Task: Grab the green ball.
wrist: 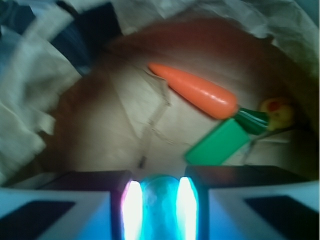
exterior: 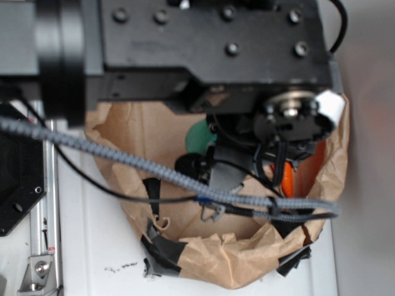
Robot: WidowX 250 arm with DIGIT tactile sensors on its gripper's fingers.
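Between the two pads of the tool (wrist: 159, 210), at the near edge of the wrist view, the green ball (wrist: 159, 205) is seen, pale and washed out by glare. The jaws are drawn narrow about it, so it is judged to be held, though actual contact cannot be confirmed. Farther off, the orange carrot (wrist: 195, 90) and, to its near right, the flat green block (wrist: 217, 142) are left lying on the floor of the brown paper bag (exterior: 247, 259), well apart from the ball. From the exterior view, only a green patch (exterior: 200, 137) is shown beneath the arm, inside the bag standing on the white worktop (exterior: 92, 246).
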